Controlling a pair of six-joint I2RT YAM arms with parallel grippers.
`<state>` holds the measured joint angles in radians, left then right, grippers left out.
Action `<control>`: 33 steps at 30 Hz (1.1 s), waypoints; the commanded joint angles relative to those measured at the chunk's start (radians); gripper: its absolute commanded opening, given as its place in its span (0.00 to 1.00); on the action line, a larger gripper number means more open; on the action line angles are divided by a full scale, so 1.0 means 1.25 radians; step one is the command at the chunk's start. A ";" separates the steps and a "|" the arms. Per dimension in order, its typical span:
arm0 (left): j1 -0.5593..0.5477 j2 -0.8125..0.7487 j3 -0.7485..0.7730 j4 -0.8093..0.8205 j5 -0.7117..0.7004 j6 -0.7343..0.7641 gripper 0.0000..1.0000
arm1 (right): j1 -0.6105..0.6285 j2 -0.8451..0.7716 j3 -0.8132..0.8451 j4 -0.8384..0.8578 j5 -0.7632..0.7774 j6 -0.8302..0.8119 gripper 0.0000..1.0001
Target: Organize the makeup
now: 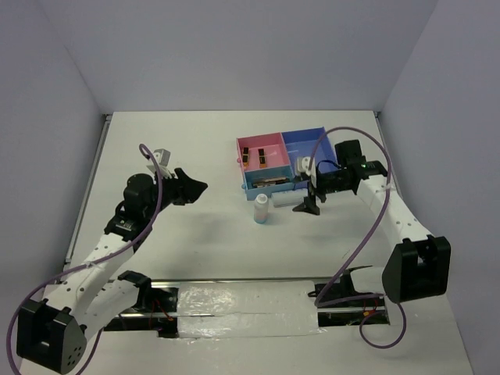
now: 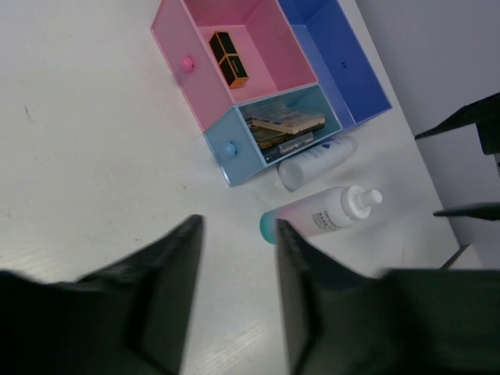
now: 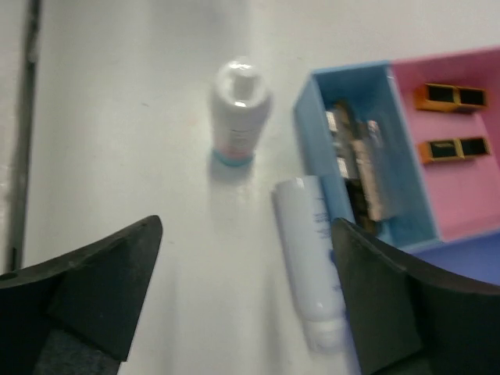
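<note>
The pink-and-blue tray [image 1: 319, 134] holds two black-gold pieces [image 2: 228, 58] in its pink part and several palettes [image 2: 283, 127] in its light-blue part. A whitish tube [image 3: 306, 254] lies on the table against the light-blue part; it also shows in the left wrist view [image 2: 316, 160]. A whitish pump bottle with a teal base [image 1: 262, 208] stands in front of the tray. My right gripper [image 1: 311, 197] is open and empty above the tube, which lies by its right finger [image 3: 391, 305]. My left gripper [image 1: 195, 187] is open and empty, left of the tray.
The tray's dark-blue compartment [image 2: 336, 62] holds nothing. White walls close the table at the back and both sides. A foil-covered strip [image 1: 242, 308] runs along the near edge between the arm bases.
</note>
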<state>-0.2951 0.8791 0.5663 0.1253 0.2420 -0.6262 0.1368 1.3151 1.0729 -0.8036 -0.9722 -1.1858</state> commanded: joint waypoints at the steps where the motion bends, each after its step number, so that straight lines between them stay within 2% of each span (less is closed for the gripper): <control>1: 0.005 -0.026 -0.017 0.054 0.014 0.010 0.63 | 0.001 -0.078 -0.079 -0.123 -0.127 -0.200 1.00; 2: 0.005 -0.032 -0.021 0.054 0.011 0.009 0.77 | 0.000 -0.094 -0.103 -0.085 -0.124 -0.189 0.99; 4: 0.005 -0.048 -0.032 0.054 0.006 0.006 0.84 | 0.001 -0.147 -0.174 -0.015 -0.118 -0.127 1.00; 6: 0.005 -0.066 -0.039 0.054 -0.001 0.003 0.90 | 0.003 -0.194 -0.224 0.122 -0.092 0.013 0.99; 10: 0.005 -0.086 -0.061 0.058 -0.005 -0.006 0.92 | 0.022 -0.226 -0.310 0.322 -0.037 0.165 1.00; 13: 0.005 -0.096 -0.069 0.057 -0.006 -0.008 0.92 | 0.032 -0.226 -0.344 0.418 0.006 0.261 0.99; 33: 0.004 -0.125 -0.087 0.047 -0.017 -0.016 0.93 | 0.076 -0.181 -0.374 0.510 0.059 0.328 0.97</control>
<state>-0.2951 0.7406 0.4606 0.1421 0.2253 -0.6361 0.2142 1.0832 0.6136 -0.2173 -0.9081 -0.7895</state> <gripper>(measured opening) 0.928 0.972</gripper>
